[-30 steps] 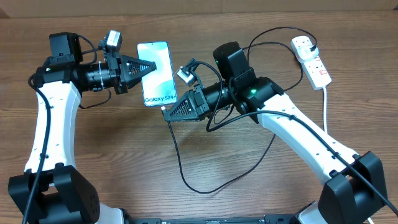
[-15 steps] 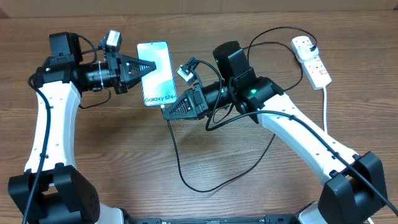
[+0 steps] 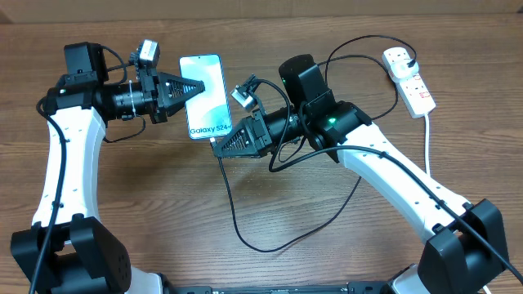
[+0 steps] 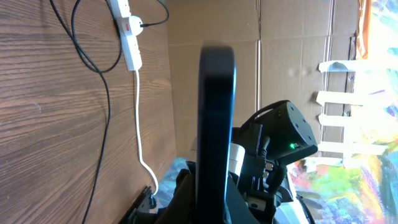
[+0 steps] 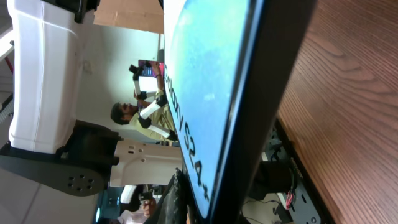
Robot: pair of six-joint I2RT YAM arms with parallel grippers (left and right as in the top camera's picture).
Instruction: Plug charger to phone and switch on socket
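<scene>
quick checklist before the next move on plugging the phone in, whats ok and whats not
1. Left gripper clamped on the phone edge: ok.
2. Right gripper gripping the cable tip: ok, it sticks out just past the fingertips.
3. Tip lined up with the phone's bottom end: cannot tell, though the right gripper sits right at that end.
4. Plug in the power strip: ok.
5. Cable slack: ok, it lies in a loose loop on the table.
6. Strip switch on: cannot tell, too small.
</scene>
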